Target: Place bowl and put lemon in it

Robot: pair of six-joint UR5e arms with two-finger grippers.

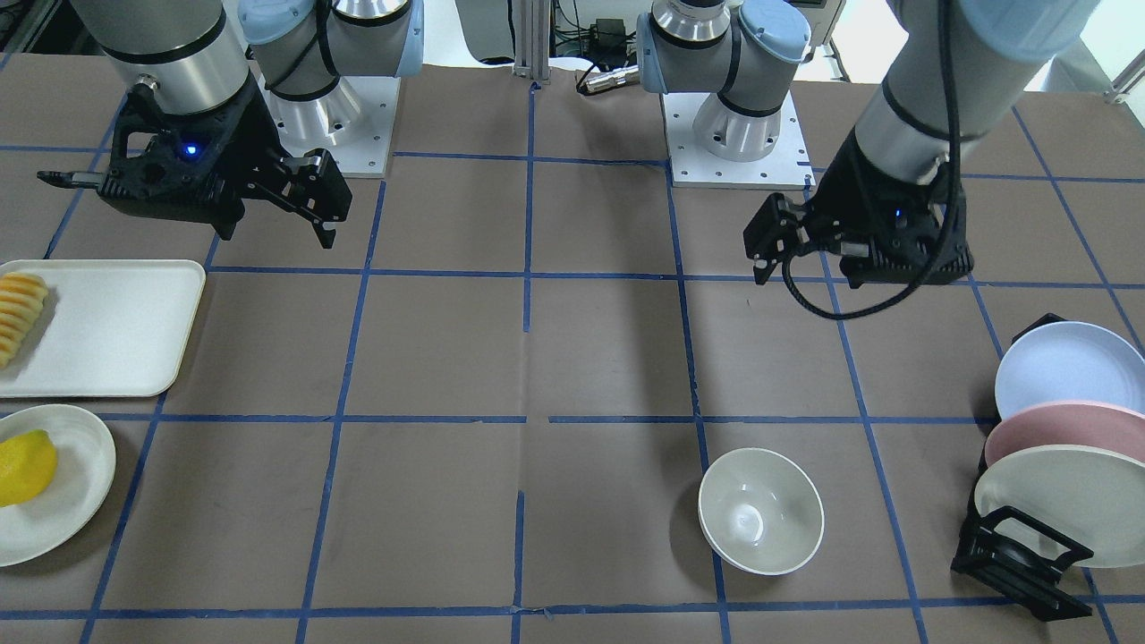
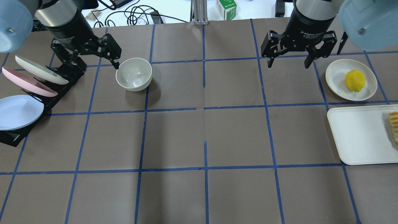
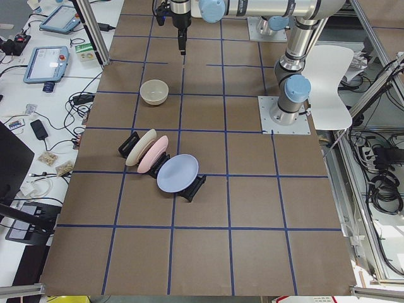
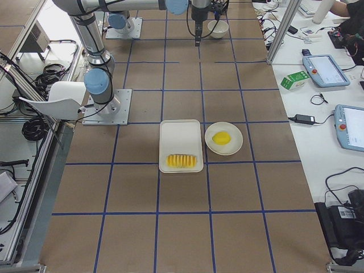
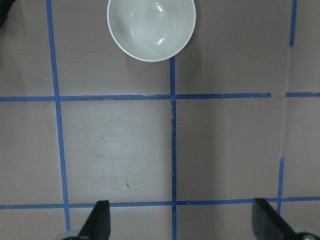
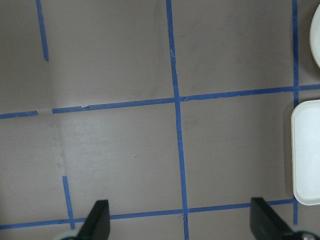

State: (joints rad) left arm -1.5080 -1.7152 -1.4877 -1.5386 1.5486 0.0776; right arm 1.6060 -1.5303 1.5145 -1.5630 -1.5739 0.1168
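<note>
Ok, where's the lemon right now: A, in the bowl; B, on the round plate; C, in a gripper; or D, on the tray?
B: the lemon lies on the plate, next to the tray, and the bowl is empty.

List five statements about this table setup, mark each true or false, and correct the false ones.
1. The lemon lies inside the bowl. False: the lemon lies on the round plate; the bowl is empty.
2. The left claw and the right claw are both open, holding nothing. True.
3. The bowl stands upright on the table. True.
4. The sliced fruit shares the plate with the lemon. False: it lies on the white tray.
5. The rack holds three plates. True.
</note>
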